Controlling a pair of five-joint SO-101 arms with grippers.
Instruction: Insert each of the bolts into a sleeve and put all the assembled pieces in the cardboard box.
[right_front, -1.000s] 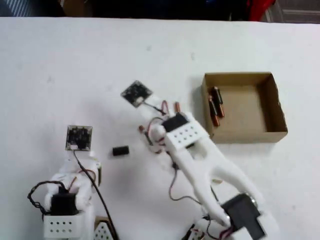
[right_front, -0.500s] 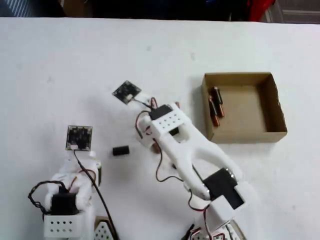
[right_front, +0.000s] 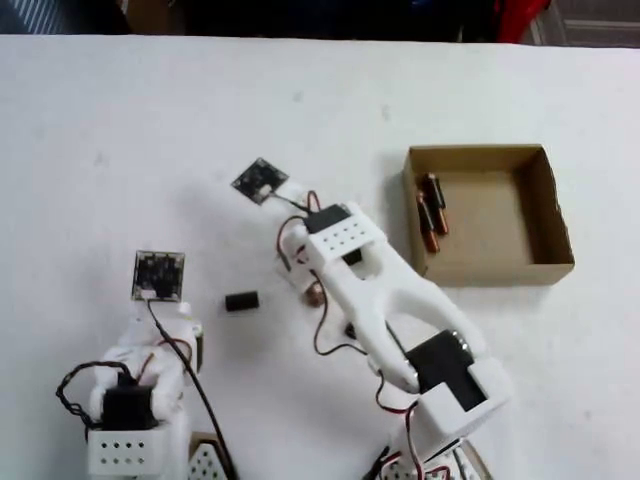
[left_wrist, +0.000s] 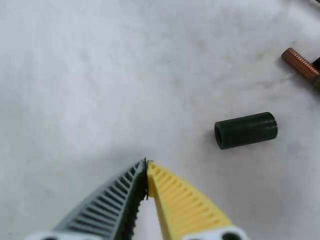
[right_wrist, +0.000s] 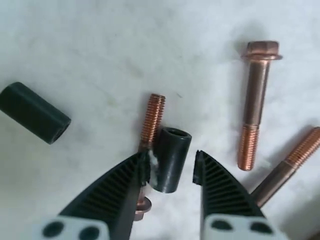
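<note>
While spread low over the worktop (right_front: 150, 100), bracketing a black sleeve (right_wrist: 172, 145) with the right end effector (right_wrist: 171, 162), released, nothing clamped. Just beside that sleeve, a copper bolt (right_wrist: 151, 120). Lying close by, another bolt (right_wrist: 257, 100) and a third bolt (right_wrist: 285, 167); off apart, a second sleeve (right_wrist: 34, 112). Over at the left end effector (left_wrist: 146, 165), clenched tight on nothing. Resting in the box (right_front: 545, 215), assembled pieces (right_front: 430, 215).

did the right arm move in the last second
Yes: in the high view the right arm swung left, away from the cardboard box, toward the loose sleeve.

Black sleeves (right_wrist: 171, 160), copper bolts (right_wrist: 256, 100)
</note>
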